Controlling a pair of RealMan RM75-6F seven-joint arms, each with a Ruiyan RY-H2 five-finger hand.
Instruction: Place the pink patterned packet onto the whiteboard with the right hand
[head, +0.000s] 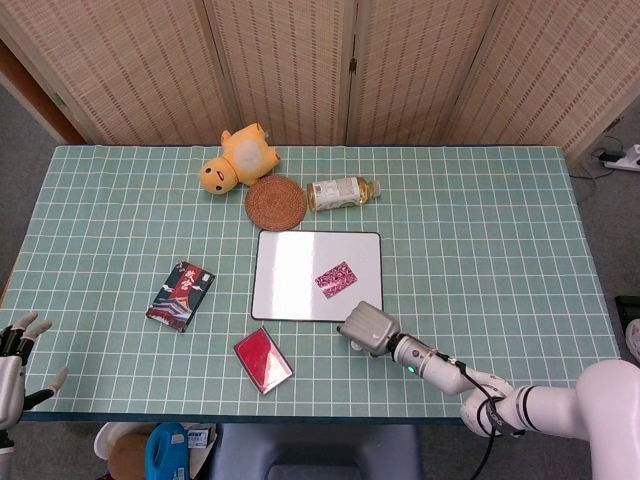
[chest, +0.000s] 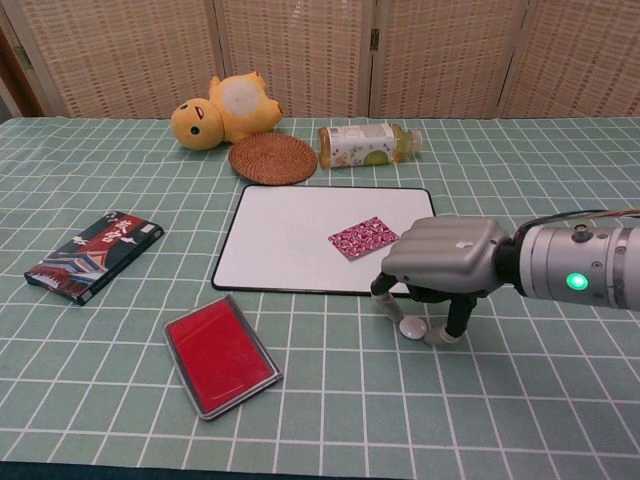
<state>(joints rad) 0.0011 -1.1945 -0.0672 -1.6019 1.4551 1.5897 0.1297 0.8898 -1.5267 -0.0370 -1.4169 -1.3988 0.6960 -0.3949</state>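
The pink patterned packet (head: 336, 279) (chest: 362, 237) lies flat on the right half of the whiteboard (head: 290, 275) (chest: 290, 235), with nothing touching it. My right hand (head: 367, 327) (chest: 440, 262) hovers over the whiteboard's front right corner, just in front of the packet. It is palm down with fingers pointing at the table and closing on a small white round thing (chest: 411, 325) on the mat. My left hand (head: 12, 365) is at the table's front left edge, fingers spread and empty.
A yellow duck plush (head: 238, 157) (chest: 222, 108), a woven coaster (head: 276, 202) (chest: 273, 157) and a lying bottle (head: 342, 192) (chest: 365, 144) are behind the whiteboard. A dark packet (head: 181, 295) (chest: 95, 254) and a red case (head: 263, 359) (chest: 221, 354) lie front left.
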